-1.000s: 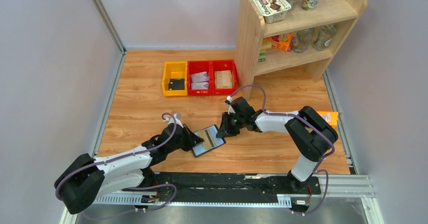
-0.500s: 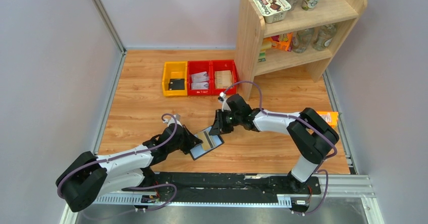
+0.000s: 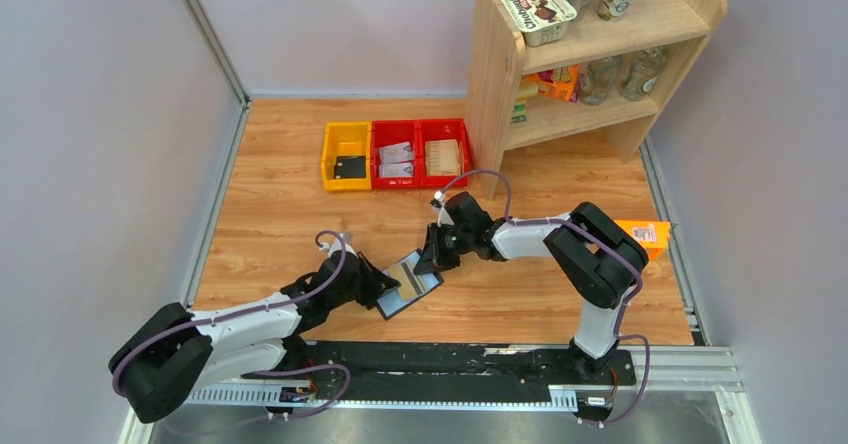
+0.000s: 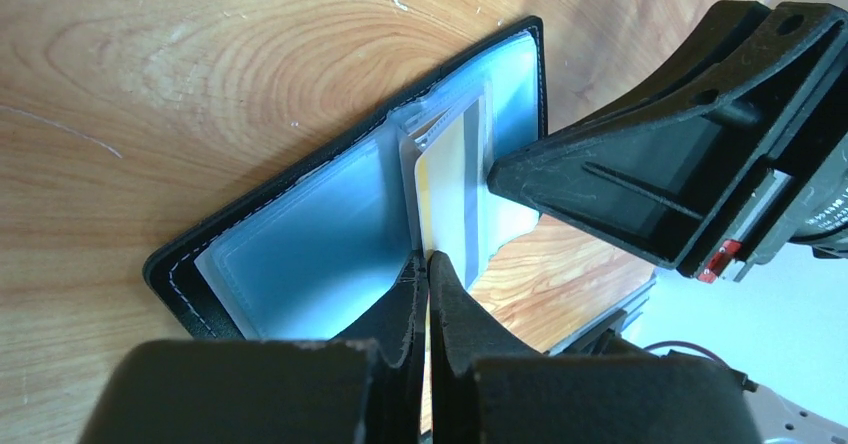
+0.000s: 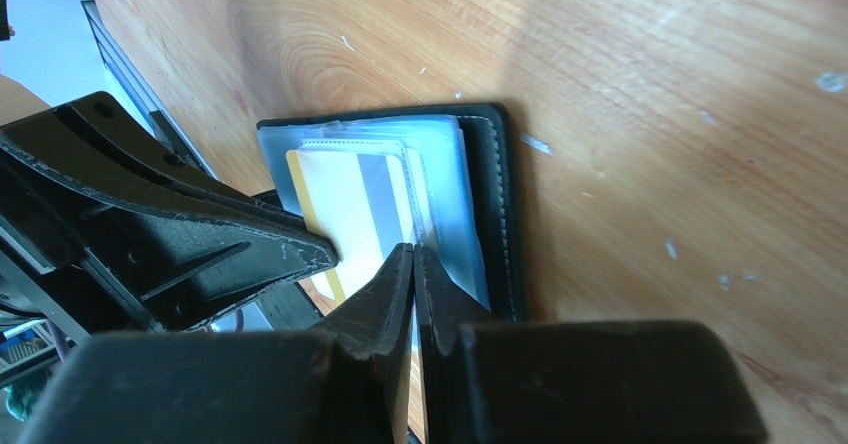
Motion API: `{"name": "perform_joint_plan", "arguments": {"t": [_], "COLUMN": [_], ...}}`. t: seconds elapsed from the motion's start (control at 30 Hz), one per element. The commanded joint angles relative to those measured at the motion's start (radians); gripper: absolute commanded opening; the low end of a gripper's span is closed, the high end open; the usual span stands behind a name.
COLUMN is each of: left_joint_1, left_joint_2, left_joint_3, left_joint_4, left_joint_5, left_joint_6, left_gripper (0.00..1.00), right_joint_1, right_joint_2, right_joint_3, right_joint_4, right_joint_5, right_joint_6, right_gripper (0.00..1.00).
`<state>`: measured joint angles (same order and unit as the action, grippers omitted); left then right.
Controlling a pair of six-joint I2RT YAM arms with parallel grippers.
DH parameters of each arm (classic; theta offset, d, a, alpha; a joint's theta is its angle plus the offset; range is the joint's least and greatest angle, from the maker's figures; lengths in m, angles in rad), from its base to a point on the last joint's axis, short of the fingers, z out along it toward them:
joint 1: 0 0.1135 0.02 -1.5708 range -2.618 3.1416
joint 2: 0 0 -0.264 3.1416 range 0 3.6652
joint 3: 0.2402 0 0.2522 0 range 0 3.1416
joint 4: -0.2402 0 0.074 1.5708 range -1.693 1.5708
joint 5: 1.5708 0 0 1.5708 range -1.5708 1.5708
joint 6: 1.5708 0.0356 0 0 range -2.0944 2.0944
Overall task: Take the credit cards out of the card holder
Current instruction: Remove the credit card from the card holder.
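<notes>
Left fingers shut tight at yellow edge of pale card. Right fingers closed to slit on card holder's clear sleeve, on side away from card's yellow edge; a second ago I had them wider. Cannot tell whether card is caught there too. Card holder lies open between both arms, far half tipped up off surface, and has drifted slightly toward left arm. I judge grip on card just taken; card still inside, pull-out comes next.
</notes>
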<state>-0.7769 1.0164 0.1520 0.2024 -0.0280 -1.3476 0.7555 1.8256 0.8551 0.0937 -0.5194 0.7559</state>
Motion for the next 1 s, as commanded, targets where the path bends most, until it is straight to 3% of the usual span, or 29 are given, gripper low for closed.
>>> {"name": "perform_joint_plan", "arguments": {"t": [0.0, 0.33, 0.63, 0.73, 0.97], "left_joint_1": [0.001, 0.001, 0.001, 0.001, 0.001], "left_joint_2": [-0.027, -0.068, -0.096, -0.131, -0.240], "left_joint_3": [-0.035, -0.052, -0.057, -0.060, -0.074], "left_joint_4": [-0.034, -0.017, 0.032, 0.006, -0.139], "left_joint_5": [-0.013, -0.007, 0.002, -0.007, -0.047], "left_joint_6": [-0.047, -0.058, -0.039, -0.042, -0.090], "left_gripper": [0.00, 0.07, 0.06, 0.00, 0.00], "right_joint_1": [-0.025, -0.028, -0.028, -0.030, -0.042], "right_joint_2": [0.024, 0.038, 0.038, 0.038, 0.041], "right_joint_3": [-0.040, -0.044, -0.047, -0.047, -0.054], "right_joint_4": [-0.048, -0.057, -0.058, -0.058, -0.052], "right_joint_5": [0.076, 0.071, 0.073, 0.073, 0.075], "right_joint_6": [0.002, -0.003, -0.001, 0.002, 0.016], "right_gripper": [0.09, 0.09, 0.09, 0.09, 0.08]}}
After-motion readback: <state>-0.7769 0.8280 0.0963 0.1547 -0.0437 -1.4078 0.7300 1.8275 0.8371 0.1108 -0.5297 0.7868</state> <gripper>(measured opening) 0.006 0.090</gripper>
